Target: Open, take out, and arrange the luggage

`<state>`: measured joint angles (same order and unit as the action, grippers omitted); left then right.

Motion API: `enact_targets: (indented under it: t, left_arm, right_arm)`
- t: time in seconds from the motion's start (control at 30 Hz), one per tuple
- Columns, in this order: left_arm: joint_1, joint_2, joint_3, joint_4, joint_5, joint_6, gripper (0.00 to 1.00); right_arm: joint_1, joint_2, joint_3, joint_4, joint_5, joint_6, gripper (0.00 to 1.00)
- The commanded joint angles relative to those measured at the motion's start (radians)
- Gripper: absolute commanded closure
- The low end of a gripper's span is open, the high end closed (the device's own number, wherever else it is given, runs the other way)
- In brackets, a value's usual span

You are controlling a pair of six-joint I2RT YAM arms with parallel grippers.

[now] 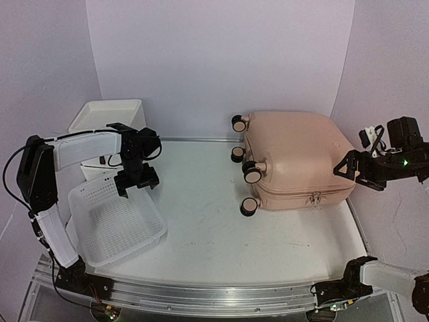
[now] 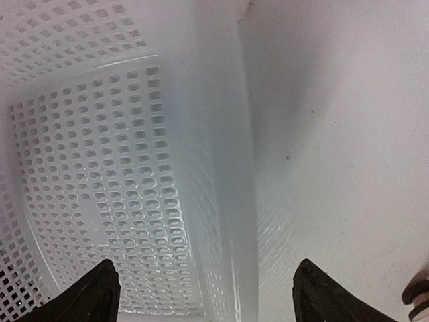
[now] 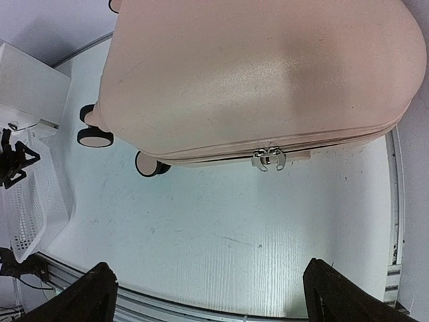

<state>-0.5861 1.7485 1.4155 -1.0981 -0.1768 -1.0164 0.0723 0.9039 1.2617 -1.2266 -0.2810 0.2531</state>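
Observation:
The luggage (image 1: 295, 157) is a pale pink hard-shell suitcase lying flat and zipped shut at the back right of the table. Its caster wheels (image 1: 251, 172) point left. The two metal zipper pulls (image 3: 269, 158) meet on its near edge. My right gripper (image 1: 346, 166) hovers open just off the suitcase's right near corner. In the right wrist view the right gripper (image 3: 211, 292) holds nothing, and the suitcase (image 3: 255, 74) fills the top. My left gripper (image 1: 137, 180) is far from the luggage. It hangs open over the basket wall, and the left gripper (image 2: 204, 292) is empty.
A white mesh basket (image 1: 114, 218) sits tilted at the front left, and its side wall (image 2: 221, 168) runs between my left fingers. A white box (image 1: 107, 115) stands behind it. Bare tabletop (image 1: 201, 201) lies between basket and suitcase. Purple walls close in on three sides.

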Motion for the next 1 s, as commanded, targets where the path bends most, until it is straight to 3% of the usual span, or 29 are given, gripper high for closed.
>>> enact_targets:
  t: [0.0,0.3,0.43,0.77,0.9,0.97]
  left_arm:
    - [0.048,0.074,0.078,-0.046,0.002,-0.167,0.17]
    - [0.173,0.061,0.019,-0.034,-0.007,-0.416,0.6]
    - [0.247,0.001,-0.046,-0.017,0.008,-0.475,0.72]
    - [0.395,-0.17,-0.168,0.019,0.004,-0.514,0.82]
    - [0.42,-0.223,-0.198,0.029,-0.007,-0.545,0.83]
    - [0.428,-0.234,-0.199,0.033,-0.008,-0.537,0.77]
  right_arm:
    - [-0.004,-0.002,0.038,0.003,-0.009,0.006,0.02]
    - [-0.004,0.047,0.025,0.007,-0.142,0.032,0.02]
    - [-0.002,0.069,0.019,0.022,-0.186,0.057,0.02]
    - [0.068,0.14,0.066,0.044,-0.214,0.069,0.02]
    - [0.104,0.162,0.071,0.035,-0.205,0.055,0.02]
    - [0.113,0.174,0.071,0.03,-0.204,0.05,0.02]
